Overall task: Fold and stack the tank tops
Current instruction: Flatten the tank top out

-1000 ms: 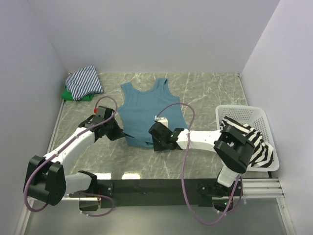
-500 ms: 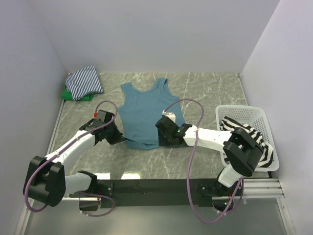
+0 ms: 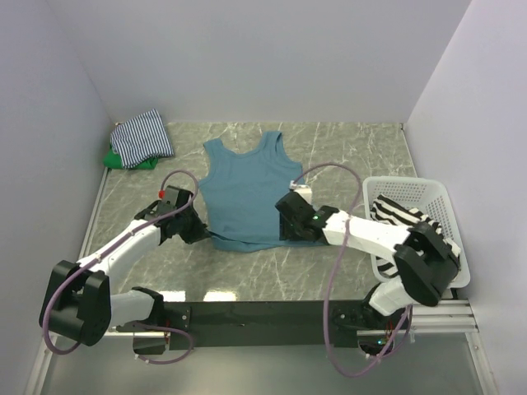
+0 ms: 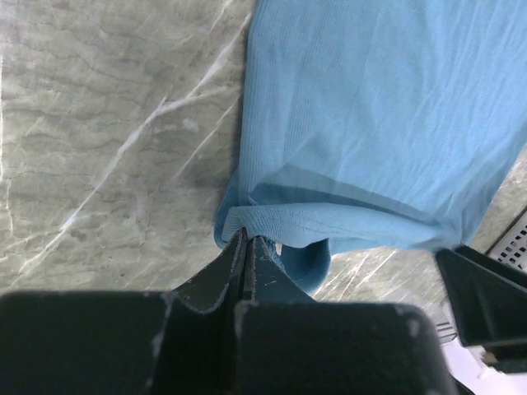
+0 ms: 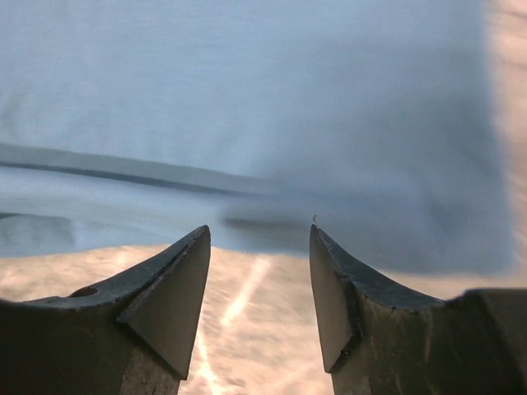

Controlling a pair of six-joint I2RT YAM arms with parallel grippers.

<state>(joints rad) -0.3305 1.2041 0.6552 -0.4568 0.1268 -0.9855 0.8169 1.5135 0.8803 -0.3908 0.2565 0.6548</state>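
Observation:
The teal-blue tank top (image 3: 247,189) lies spread flat in the middle of the table, straps toward the back. My left gripper (image 3: 206,233) is shut on its bottom left hem corner (image 4: 247,226), which is bunched and lifted slightly. My right gripper (image 3: 284,234) is open and empty at the bottom right hem (image 5: 272,218), just short of the cloth. The thin navy-white striped top (image 3: 142,136) lies folded on the green top (image 3: 119,160) at the back left. The bold black-white striped top (image 3: 424,234) lies in the basket.
A white lattice basket (image 3: 412,193) stands at the right edge of the table, holding the bold striped top. White walls close in the back and both sides. The right arm's cable (image 3: 338,247) loops above the table beside the tank top.
My right gripper has moved rightward along the bottom hem to its right corner. My left gripper has held the left hem corner and barely shifted.

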